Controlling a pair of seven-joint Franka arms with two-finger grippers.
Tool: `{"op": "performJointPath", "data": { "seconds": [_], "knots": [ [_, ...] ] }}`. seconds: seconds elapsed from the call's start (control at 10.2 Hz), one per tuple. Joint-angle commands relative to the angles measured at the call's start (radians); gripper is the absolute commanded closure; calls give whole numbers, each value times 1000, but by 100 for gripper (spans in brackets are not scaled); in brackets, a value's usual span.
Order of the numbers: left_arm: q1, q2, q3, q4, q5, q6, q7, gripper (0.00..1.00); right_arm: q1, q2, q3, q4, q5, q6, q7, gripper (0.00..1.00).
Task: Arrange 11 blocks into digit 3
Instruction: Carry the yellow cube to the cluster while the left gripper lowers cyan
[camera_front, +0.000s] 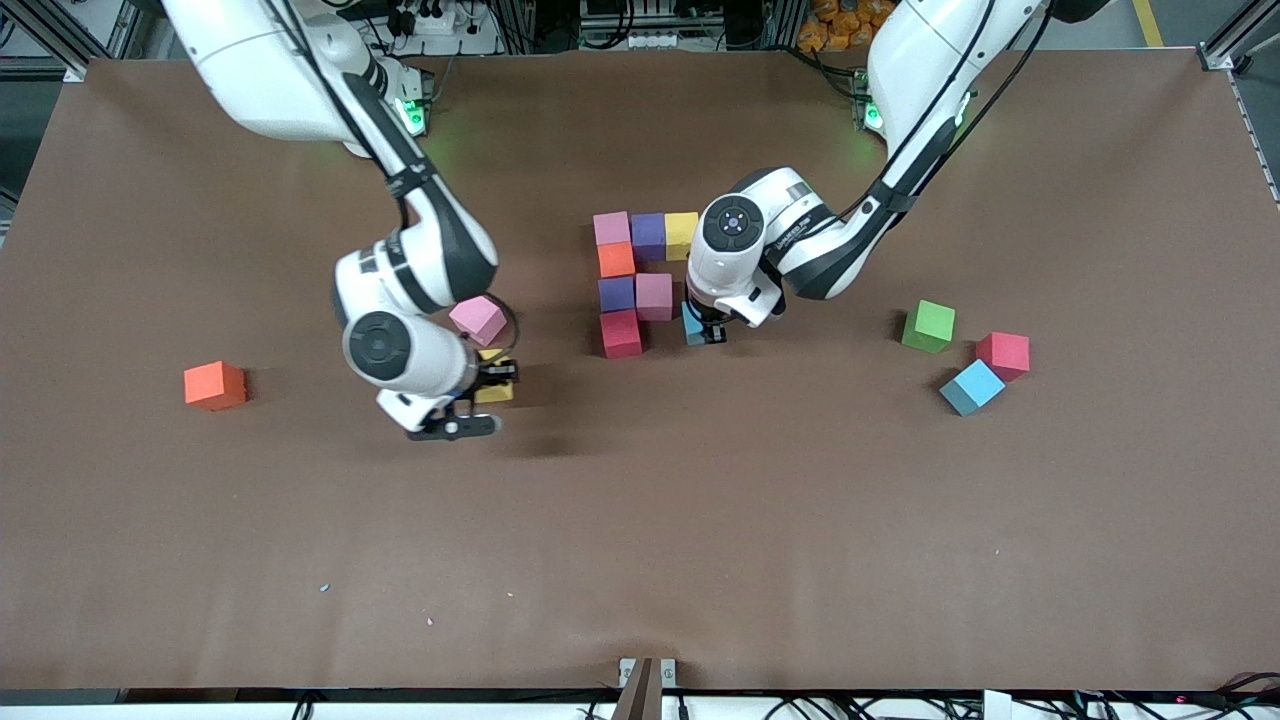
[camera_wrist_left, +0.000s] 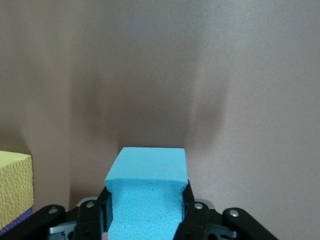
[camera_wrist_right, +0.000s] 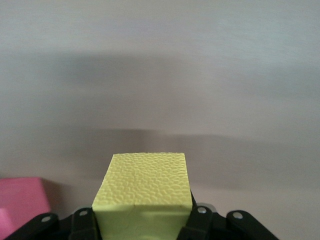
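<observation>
Several blocks form a cluster mid-table: pink (camera_front: 611, 227), purple (camera_front: 648, 235) and yellow (camera_front: 681, 234) in a row, with orange (camera_front: 616, 259), purple (camera_front: 616, 293), pink (camera_front: 654, 296) and red (camera_front: 621, 333) nearer the front camera. My left gripper (camera_front: 706, 330) (camera_wrist_left: 146, 202) is shut on a light blue block (camera_front: 691, 324) (camera_wrist_left: 147, 187), low beside the cluster's pink block. My right gripper (camera_front: 488, 388) (camera_wrist_right: 142, 212) is shut on a yellow block (camera_front: 496, 390) (camera_wrist_right: 145, 190), right beside a loose pink block (camera_front: 478, 319) (camera_wrist_right: 20, 202).
An orange block (camera_front: 214, 385) lies alone toward the right arm's end of the table. Green (camera_front: 929, 326), red (camera_front: 1003, 355) and light blue (camera_front: 971, 387) blocks lie toward the left arm's end. The cluster's yellow block (camera_wrist_left: 15, 187) shows at the edge of the left wrist view.
</observation>
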Motion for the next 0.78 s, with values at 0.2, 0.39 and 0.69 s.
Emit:
{"op": "performJointPath", "data": {
  "seconds": [0.2, 0.39, 0.69],
  "knots": [
    [18, -47, -39, -76, 41, 16, -6, 100, 154, 180, -5, 258, -157, -47, 193, 100],
    [18, -57, -54, -98, 41, 21, -6, 100, 161, 231, -2, 322, -148, -47, 252, 100],
    [18, -58, -56, -104, 41, 23, -6, 100, 171, 309, 1, 413, -26, -36, 330, 100]
  ]
}}
